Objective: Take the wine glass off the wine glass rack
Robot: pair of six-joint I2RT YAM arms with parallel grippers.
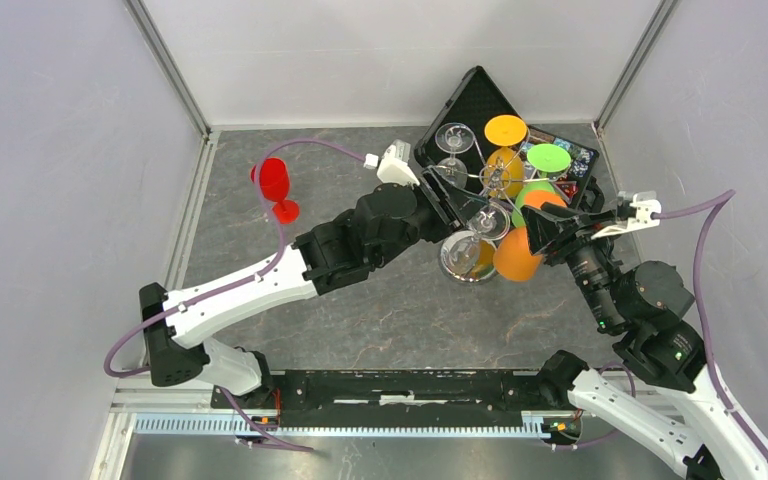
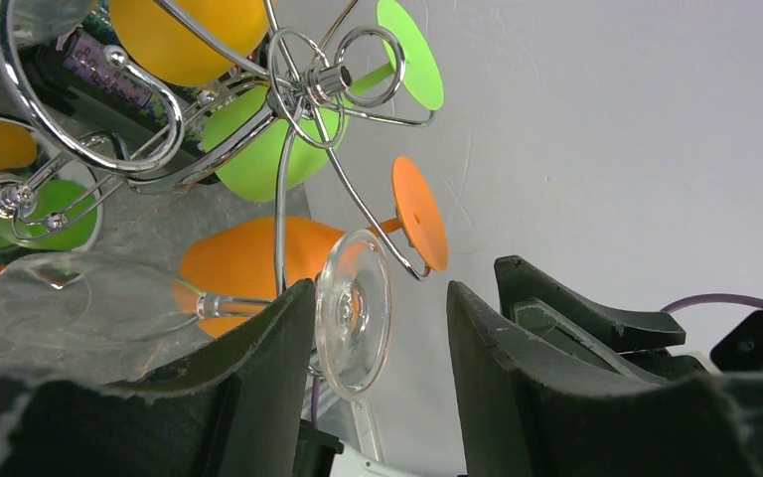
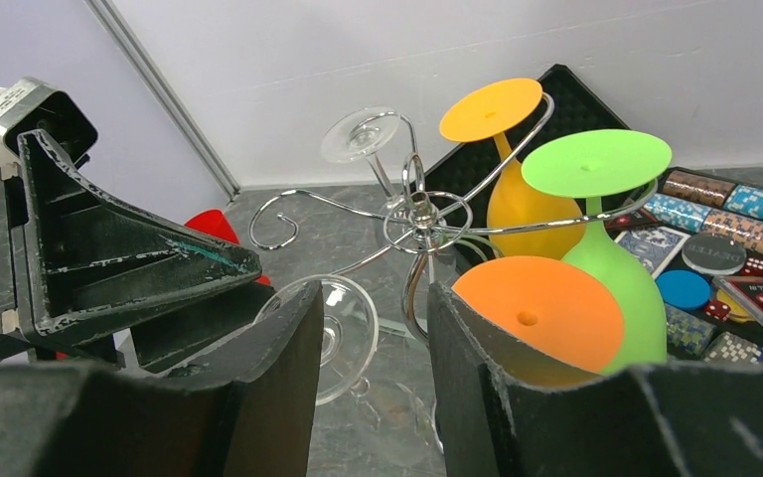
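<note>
The silver wire wine glass rack [image 1: 487, 182] stands at the back right, with its hub in the left wrist view [image 2: 323, 79] and the right wrist view [image 3: 422, 209]. Clear, orange, green and yellow wine glasses hang from its arms. My left gripper [image 1: 438, 195] is open, and the foot of a clear wine glass [image 2: 353, 313] sits between its jaws, close to the left finger. That glass still hangs on its rack arm, stem [image 2: 228, 303] pointing left. My right gripper [image 3: 375, 298] is open and empty, right beside the orange glass foot [image 3: 541, 308].
A red wine glass [image 1: 275, 185] stands on the table at the back left. A black case [image 1: 480, 100] with small coloured tiles lies open behind the rack. The rack's mirrored base [image 1: 465, 258] sits between the two grippers. Grey walls enclose the table.
</note>
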